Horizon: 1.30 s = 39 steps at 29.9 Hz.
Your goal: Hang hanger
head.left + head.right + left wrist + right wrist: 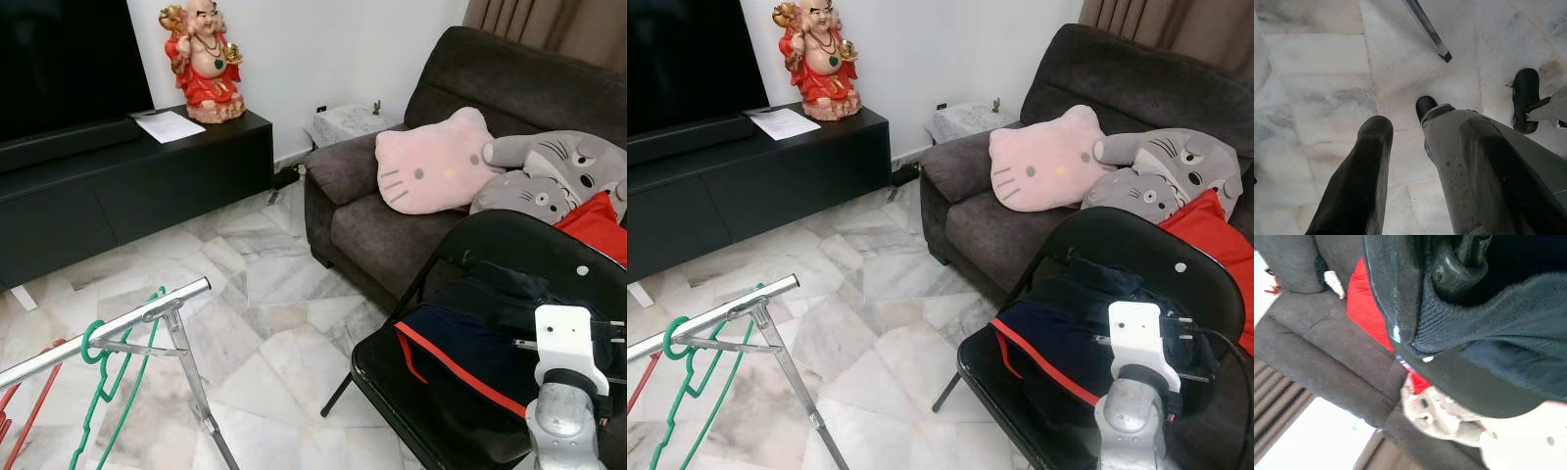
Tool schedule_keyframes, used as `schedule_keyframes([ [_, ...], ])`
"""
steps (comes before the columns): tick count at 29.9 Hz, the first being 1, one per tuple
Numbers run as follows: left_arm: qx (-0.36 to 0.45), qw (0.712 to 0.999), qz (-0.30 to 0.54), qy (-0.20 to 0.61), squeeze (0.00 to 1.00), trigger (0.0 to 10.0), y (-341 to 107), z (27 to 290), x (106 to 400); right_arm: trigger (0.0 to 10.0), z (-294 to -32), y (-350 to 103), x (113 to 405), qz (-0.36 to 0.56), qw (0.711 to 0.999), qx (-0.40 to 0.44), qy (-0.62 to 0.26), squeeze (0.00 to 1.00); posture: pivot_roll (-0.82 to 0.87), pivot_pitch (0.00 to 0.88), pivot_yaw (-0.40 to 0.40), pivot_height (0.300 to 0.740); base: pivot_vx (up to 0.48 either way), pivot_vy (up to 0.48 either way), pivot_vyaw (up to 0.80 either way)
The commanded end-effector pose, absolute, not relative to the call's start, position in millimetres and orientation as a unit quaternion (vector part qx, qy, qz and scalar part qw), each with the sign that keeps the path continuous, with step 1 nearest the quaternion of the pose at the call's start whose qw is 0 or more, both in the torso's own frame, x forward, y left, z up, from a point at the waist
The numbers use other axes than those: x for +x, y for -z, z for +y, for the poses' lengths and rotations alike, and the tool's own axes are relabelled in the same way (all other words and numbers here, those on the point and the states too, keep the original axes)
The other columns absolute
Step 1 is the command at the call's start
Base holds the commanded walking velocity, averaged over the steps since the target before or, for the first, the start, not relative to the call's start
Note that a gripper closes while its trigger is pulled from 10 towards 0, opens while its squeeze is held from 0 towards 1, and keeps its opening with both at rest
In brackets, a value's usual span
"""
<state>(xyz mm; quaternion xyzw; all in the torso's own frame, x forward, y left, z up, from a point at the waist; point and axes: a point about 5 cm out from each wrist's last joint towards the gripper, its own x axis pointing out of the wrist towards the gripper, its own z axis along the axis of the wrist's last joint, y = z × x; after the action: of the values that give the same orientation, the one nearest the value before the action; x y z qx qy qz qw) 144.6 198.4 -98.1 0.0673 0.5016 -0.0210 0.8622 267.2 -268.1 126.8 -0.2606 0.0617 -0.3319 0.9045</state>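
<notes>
green plastic hanger (98, 377) hooked on silver metal rack bar (108, 331) | left hand (1415, 147) spread, empty, above marble floor (1317, 68) | right hand at dark folded clothes (480, 333) on black folding chair (509, 255), grip unclear

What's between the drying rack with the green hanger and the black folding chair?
Bare marble floor in the left eye view; nothing lies between the drying rack, green hanger and the black folding chair.

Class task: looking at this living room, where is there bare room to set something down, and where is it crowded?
Free: the marble floor between the black TV cabinet, the dark grey sofa and the black folding chair; also the cabinet top beside the white paper sheet. Crowded: the chair seat under dark clothing, the sofa with its pink cat cushion, and the silver rack rail holding a green hanger.
</notes>
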Motion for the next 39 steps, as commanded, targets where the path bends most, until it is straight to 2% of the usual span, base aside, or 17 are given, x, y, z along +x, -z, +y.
schedule_keyframes([
  [1, 0.072, 0.85, 0.52, 0.033, 0.0, 10.0, 102, 197, 134, 0.0, -277, -141, 269, 0.033, 0.897, -0.257, 0.359, 0.0, -0.05, 0.004, -0.025, 0.74, 0.0, 0.0, 0.0],
  [9, 0.073, 0.85, 0.52, 0.035, 0.0, 10.0, 102, 197, 135, 0.0, -290, -189, 283, -0.055, 0.881, -0.247, 0.399, 0.0, -0.05, 0.0, -0.022, 0.74, 0.0, 0.0, 0.0],
  [20, 0.073, 0.851, 0.519, 0.035, 0.0, 10.0, 102, 197, 135, 0.0, -306, -224, 298, -0.108, 0.865, -0.242, 0.425, 0.0, -0.05, 0.0, -0.016, 0.74, 0.0, 0.0, 0.0],
  [30, 0.075, 0.851, 0.519, 0.034, 0.0, 10.0, 101, 198, 136, 0.0, -311, -294, 315, -0.218, 0.838, -0.216, 0.452, 0.0, -0.05, 0.0, -0.002, 0.74, 0.0, 0.0, 0.0],
  [34, 0.075, 0.851, 0.518, 0.033, 0.0, 10.0, 101, 199, 137, 0.0, -303, -340, 315, -0.301, 0.825, -0.186, 0.44, 0.0, -0.06, 0.0, 0.005, 0.74, 0.0, 0.0, 0.0],
  [37, 0.076, 0.851, 0.518, 0.032, 0.0, 10.0, 101, 199, 137, 0.0, -288, -371, 313, -0.369, 0.831, -0.146, 0.39, 0.0, -0.06, 0.0, 0.007, 0.74, 0.0, 0.0, 0.0],
  [38, 0.077, 0.851, 0.518, 0.032, 0.0, 10.0, 101, 200, 137, 0.0, -269, -398, 306, -0.427, 0.823, -0.148, 0.345, 0.0, -0.06, 0.0, 0.009, 0.74, 0.0, 0.0, 0.0],
  [39, 0.077, 0.851, 0.518, 0.032, 0.0, 10.0, 101, 200, 137, 0.0, -260, -407, 303, -0.448, 0.821, -0.144, 0.323, 0.0, -0.07, 0.0, 0.011, 0.74, 0.0, 0.0, 0.0],
])
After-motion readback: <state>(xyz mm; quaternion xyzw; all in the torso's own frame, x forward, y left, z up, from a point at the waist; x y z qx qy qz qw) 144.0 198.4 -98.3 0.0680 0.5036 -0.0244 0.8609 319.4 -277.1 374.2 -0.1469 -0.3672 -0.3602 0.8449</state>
